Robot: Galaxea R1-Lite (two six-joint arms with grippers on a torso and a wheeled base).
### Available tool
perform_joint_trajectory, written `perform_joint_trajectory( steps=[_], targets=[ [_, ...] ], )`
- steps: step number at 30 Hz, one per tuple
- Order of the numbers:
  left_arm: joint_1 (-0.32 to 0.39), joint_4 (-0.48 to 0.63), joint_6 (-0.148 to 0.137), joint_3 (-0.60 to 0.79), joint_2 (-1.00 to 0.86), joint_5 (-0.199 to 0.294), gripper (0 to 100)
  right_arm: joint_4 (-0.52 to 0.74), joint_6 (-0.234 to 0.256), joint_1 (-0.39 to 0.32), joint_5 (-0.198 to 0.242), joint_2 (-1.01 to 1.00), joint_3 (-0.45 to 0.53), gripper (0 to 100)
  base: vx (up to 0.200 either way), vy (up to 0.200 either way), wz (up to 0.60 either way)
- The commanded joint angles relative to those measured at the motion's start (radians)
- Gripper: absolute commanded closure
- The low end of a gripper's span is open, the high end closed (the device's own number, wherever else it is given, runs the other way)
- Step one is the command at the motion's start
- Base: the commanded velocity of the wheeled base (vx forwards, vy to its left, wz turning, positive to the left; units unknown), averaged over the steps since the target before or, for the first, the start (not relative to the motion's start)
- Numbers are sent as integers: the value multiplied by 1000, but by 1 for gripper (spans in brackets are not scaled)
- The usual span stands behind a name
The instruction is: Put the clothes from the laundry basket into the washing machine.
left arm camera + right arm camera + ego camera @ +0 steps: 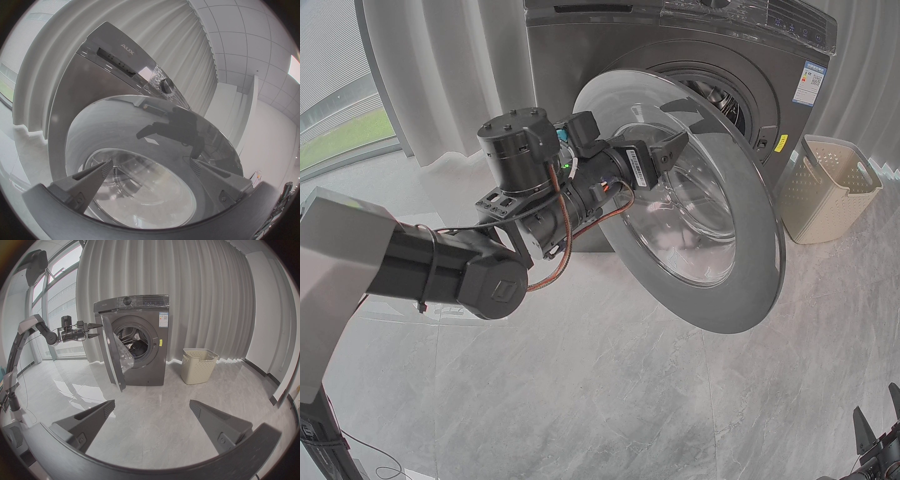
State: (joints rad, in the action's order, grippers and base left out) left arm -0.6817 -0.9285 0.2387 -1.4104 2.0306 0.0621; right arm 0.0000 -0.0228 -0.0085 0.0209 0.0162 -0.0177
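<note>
Looks like the clothes (137, 347) are in the washer (581, 62); the basket (831, 206) at frame right looks empty. My left gripper (150, 163), jaws wide, sits by the door (700, 250) mid-frame. I'd push flat near its rim, slowly. The right gripper (151, 405) is spread wide too.

Washing machine (575, 56) stands at upper centre of the head view, backed by the curtain (444, 75). Its door (737, 300) is swung out toward mid-frame, and clothes (137, 347) lie inside the drum. Laundry basket (831, 200) sits on the floor (581, 387) just beside the machine, at the right edge. Left gripper (672, 153) is above centre, close before the door's outer face, contact not confirmed; right gripper (878, 437) occupies the lower right corner, well apart from both.
</note>
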Motion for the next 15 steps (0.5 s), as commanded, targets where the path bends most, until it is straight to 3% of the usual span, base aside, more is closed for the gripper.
perform_joint_trajectory(
  steps=[1, 2, 4, 8, 15],
  targets=[
    [7, 16, -4, -163, 125, -105, 0, -2, 0, -1, 1, -10, 18, 0, 0, 0, 0],
    [5, 11, -6, -228, 183, -173, 0, -2, 0, 1, 1, -10, 18, 0, 0, 0, 0],
    [8, 17, -10, -311, 252, -231, 0, -2, 0, -1, 1, -10, 18, 0, 0, 0, 0],
    [16, 40, -7, -409, 313, -260, 0, 0, 0, 1, 1, -10, 18, 0, 0, 0, 0],
    [14, 74, -2, -440, 301, -306, 0, 0, 0, 1, 1, -10, 18, 0, 0, 0, 0]
  ],
)
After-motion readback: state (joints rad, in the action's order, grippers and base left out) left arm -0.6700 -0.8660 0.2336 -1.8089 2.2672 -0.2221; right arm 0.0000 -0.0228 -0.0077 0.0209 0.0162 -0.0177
